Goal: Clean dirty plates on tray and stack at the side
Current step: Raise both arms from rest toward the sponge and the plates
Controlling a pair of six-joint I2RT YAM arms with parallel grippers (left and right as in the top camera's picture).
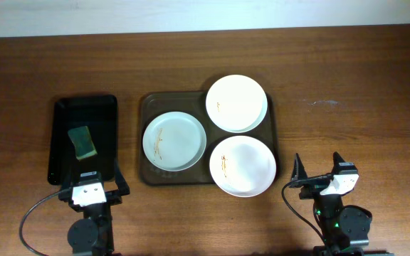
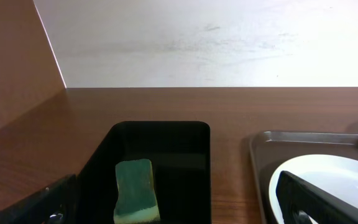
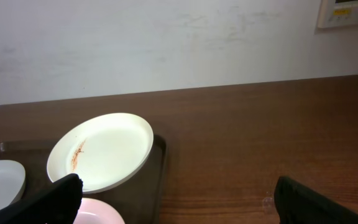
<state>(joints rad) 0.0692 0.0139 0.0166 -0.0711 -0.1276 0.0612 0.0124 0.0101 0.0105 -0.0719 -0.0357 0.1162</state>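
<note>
The dark-brown tray holds three smeared plates: a pale blue-green plate at left, a white plate at the back right and a white plate at the front right. My left gripper is open and empty near the table's front edge, in front of the black tray. My right gripper is open and empty at the front right, beside the tray. The right wrist view shows the back white plate and the tray's edge. The left wrist view shows the blue-green plate.
A narrow black tray at the left holds a green sponge, also in the left wrist view. Bare wooden table lies right of the brown tray. A pale wall runs behind the table.
</note>
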